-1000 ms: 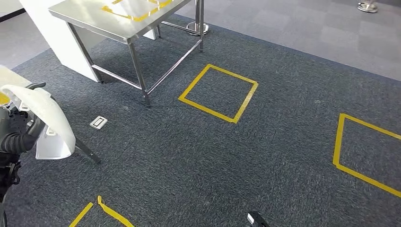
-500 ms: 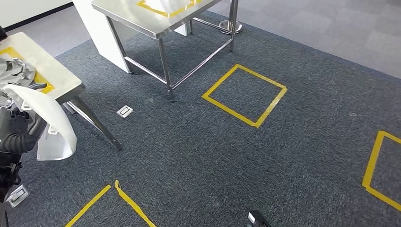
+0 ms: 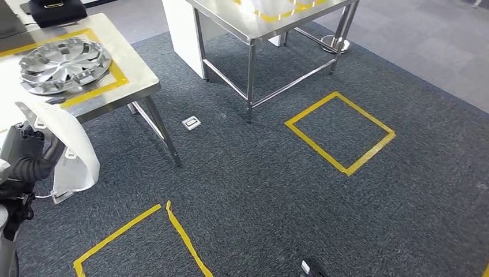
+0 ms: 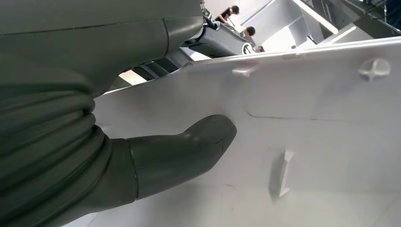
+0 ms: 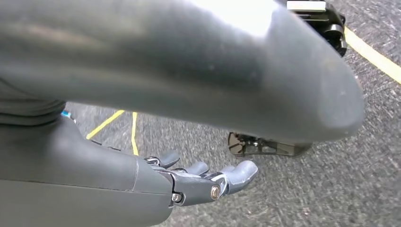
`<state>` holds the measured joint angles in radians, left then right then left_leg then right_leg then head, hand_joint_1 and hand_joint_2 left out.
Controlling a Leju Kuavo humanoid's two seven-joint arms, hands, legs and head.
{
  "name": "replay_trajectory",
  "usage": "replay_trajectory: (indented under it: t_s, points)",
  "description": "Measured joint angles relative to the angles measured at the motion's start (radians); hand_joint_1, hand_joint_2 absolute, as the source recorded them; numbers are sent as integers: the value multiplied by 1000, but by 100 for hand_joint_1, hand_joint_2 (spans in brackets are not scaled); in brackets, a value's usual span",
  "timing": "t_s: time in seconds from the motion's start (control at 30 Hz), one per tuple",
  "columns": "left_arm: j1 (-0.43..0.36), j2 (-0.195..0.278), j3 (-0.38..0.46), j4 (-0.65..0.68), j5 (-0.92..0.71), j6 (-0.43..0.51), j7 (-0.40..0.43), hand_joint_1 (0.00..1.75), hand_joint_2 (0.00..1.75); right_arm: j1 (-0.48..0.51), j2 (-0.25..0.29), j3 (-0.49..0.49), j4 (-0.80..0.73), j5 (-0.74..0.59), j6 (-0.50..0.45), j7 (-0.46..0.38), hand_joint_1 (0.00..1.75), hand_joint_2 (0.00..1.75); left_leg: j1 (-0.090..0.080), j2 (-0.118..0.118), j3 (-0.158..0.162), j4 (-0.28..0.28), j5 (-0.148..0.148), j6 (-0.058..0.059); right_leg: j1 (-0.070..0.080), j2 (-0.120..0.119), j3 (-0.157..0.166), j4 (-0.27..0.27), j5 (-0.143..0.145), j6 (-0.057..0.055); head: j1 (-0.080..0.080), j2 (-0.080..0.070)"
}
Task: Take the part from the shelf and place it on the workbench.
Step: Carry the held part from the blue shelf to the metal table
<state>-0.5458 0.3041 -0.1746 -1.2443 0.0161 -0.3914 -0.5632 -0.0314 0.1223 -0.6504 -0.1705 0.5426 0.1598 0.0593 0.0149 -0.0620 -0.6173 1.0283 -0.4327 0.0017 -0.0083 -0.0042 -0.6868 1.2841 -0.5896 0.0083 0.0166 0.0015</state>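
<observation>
Dark carpet marked with yellow tape squares spreads under the robot. A white curved part hangs at the lower left of the head view, held by the left hand; in the left wrist view the thumb presses flat against the part's smooth inner face. The grip looks shallow: that panel is broad and slick, so I judge it could slide or swing out of the hand while the robot walks.

Just beyond it stands a steel tabletop carrying a silver hubcap inside a yellow tape frame, with a black case at the far end. The hanging part's lower edge sits below that tabletop's level, so it could catch the rim or the slanted leg unless lifted first. The hubcap sits at the right end of the taped area, leaving room to its left.

A second steel tabletop stands further off, with a small floor socket between the two. The right hand hangs over the carpet, its fingers loosely apart and holding nothing.
</observation>
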Motion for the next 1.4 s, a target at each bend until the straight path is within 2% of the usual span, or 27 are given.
replay_trajectory:
  t_s: [0.03, 0.1, 0.17, 0.23, 0.3, 0.37, 0.43, 0.47, 0.5, 0.53, 0.6, 0.63, 0.67, 0.73, 0.77, 0.83, 0.9, 0.97, 1.0, 1.03, 1.1, 1.17, 1.2, 1.23, 1.27, 1.33, 1.4]
  points:
    - [0, 0, 0, 1, 0, 0, 0, 175, 175, 0, 0, -2, 0, 0, 0, 0, 0, 0, 1, -14, 0, 1, 0, -2, -1, 10, 26, -61, 39, -2, 0, 0]
    - [0, 0, 2, 1, 1, 0, 0, 175, 175, -2, 0, -5, 0, 2, 0, 0, 0, 0, 3, -41, -4, 4, 3, -12, -6, 63, 82, -187, 90, -5, 1, 0]
    - [-1, 0, 6, 1, 3, 0, -1, 175, 175, -2, -1, -7, 0, 2, 0, 0, 0, 0, 6, -67, -12, 1, 9, -28, -6, 94, 103, -238, 96, -7, 1, 0]
    - [0, 2, 11, 1, 3, 1, -1, 175, 175, -2, 0, -10, 0, 3, 0, 0, 0, 0, 10, -90, -19, -6, 18, -45, -4, 70, 107, -246, 102, -15, 2, 0]
    - [-1, 8, 17, 1, 4, 2, -2, 175, 175, -4, 0, -12, 0, 3, 1, 0, 0, 0, 6, -51, -35, 19, 2, -53, -7, 42, 113, -256, 109, -29, -3, 0]
    - [-3, 9, 20, 3, 6, 3, -1, 175, 175, -3, -1, -13, 0, 5, 1, 0, 0, 0, 1, 20, -81, 122, -56, -56, -4, 13, 114, -261, 113, -39, -9, 0]
    - [-1, 8, 20, 6, 9, 3, 0, 175, 175, 0, -1, -14, 0, 8, 1, 0, 0, 0, 2, 48, -133, 242, -107, -58, 0, -17, 113, -261, 111, -43, -11, 0]
    - [2, 8, 21, 8, 10, 4, 1, 175, 175, 0, 0, -14, 0, 9, 1, -1, 0, 0, 2, 53, -140, 265, -110, -59, 1, -32, 112, -260, 111, -44, -11, 0]
    - [3, 8, 23, 9, 11, 4, 2, 175, 175, 0, 0, -14, 0, 11, 1, -2, 0, 0, 2, 57, -127, 249, -96, -59, 1, -47, 112, -260, 110, -43, -11, 0]
    - [3, 8, 26, 10, 12, 5, 2, 175, 175, 0, 0, -14, 0, 12, 1, -3, 0, 0, 2, 66, -95, 198, -69, -57, 1, -61, 112, -258, 108, -42, -11, 0]
    - [2, 9, 33, 9, 14, 6, 3, 175, 175, -2, 0, -14, 0, 14, 1, -5, 0, 0, -4, 108, -20, 65, -26, -48, 5, -86, 113, -252, 102, -35, -11, 0]
    - [1, 9, 36, 9, 15, 7, 3, 175, 175, -2, 0, -14, 0, 14, 2, -5, 0, 0, -7, 122, 3, 23, -17, -41, 8, -97, 114, -250, 100, -30, -10, 0]
    - [0, 10, 39, 9, 15, 8, 4, 175, 175, -3, 0, -14, 0, 15, 2, -6, 0, 0, -10, 128, 11, 5, -16, -32, 11, -106, 115, -249, 98, -26, -9, 0]
    - [1, 13, 43, 9, 18, 9, 4, 175, 175, -4, 0, -14, 0, 15, 3, -6, 0, 0, -11, 103, 8, 3, -12, -18, 13, -126, 118, -250, 96, -17, -7, 0]
    - [1, 16, 45, 10, 19, 9, 3, 175, 175, -5, 0, -14, 0, 16, 3, -6, 0, 0, -9, 92, 7, 1, -9, -12, 11, -118, 117, -245, 91, -11, -7, 0]
    - [-2, 20, 48, 12, 24, 11, 3, 175, 175, -6, 0, -14, 0, 17, 3, -6, 0, 0, -3, 71, 6, -4, -2, -2, 6, -65, 95, -192, 54, 1, -5, 0]
    - [-4, 20, 49, 15, 29, 12, 3, 175, 175, -4, 0, -14, 0, 18, 3, -6, 0, 0, -1, 49, 2, -4, 1, 3, 2, -12, 39, -70, -8, 9, -2, 0]
    - [-4, 19, 49, 20, 32, 13, 2, 175, 175, -1, 0, -14, 0, 19, 3, -6, 0, 0, -1, 22, -2, -2, 2, 4, 1, -2, -8, 22, -32, 10, 0, 0]
    - [-3, 19, 49, 23, 34, 14, 2, 175, 175, 0, 0, -14, 0, 20, 3, -6, 0, 0, -1, 8, -3, 0, 3, 4, 1, -1, -7, 16, -16, 9, 0, 0]
    - [-3, 19, 49, 25, 36, 16, 0, 175, 175, -1, 0, -14, 0, 20, 3, -6, 0, 0, -1, -6, -4, 1, 3, 2, 0, 4, 12, -27, 17, 6, 0, 0]
    - [-5, 19, 49, 26, 44, 23, -3, 175, 175, -2, -1, -14, 0, 21, 3, -6, 0, 0, -1, -32, -6, 3, 5, -3, -2, 44, 74, -162, 80, -2, 0, 0]
    - [-9, 19, 49, 26, 50, 30, -4, 175, 175, -2, -1, -14, 0, 21, 3, -6, 0, 0, 2, -56, -13, 3, 11, -16, -3, 81, 107, -239, 99, -9, 1, 0]
    - [-10, 19, 49, 26, 52, 33, -4, 175, 175, -2, -1, -14, 0, 22, 3, -5, 0, 0, 4, -69, -17, 0, 15, -24, -1, 84, 110, -246, 96, -12, 2, 0]
    - [-10, 22, 50, 25, 54, 37, -5, 175, 175, -3, -1, -14, 0, 23, 3, -6, 0, 0, 6, -83, -20, -4, 20, -33, 0, 71, 112, -251, 98, -16, 2, 0]
    - [-9, 26, 51, 25, 57, 40, -5, 175, 175, -4, -1, -14, 0, 24, 4, -6, 0, 0, 7, -78, -24, -6, 22, -39, -1, 58, 116, -257, 102, -22, 3, 0]
    - [-11, 36, 55, 25, 63, 45, -6, 175, 175, -4, 0, -14, 0, 26, 5, -7, 0, 0, 4, -23, -45, 29, -1, -46, -4, 31, 123, -270, 111, -36, -2, 0]
    - [-12, 41, 57, 26, 69, 47, -7, 175, 175, -1, 0, -14, 0, 28, 6, -6, 0, 0, 2, 39, -98, 143, -60, -51, -1, 2, 124, -273, 112, -44, -8, 0]
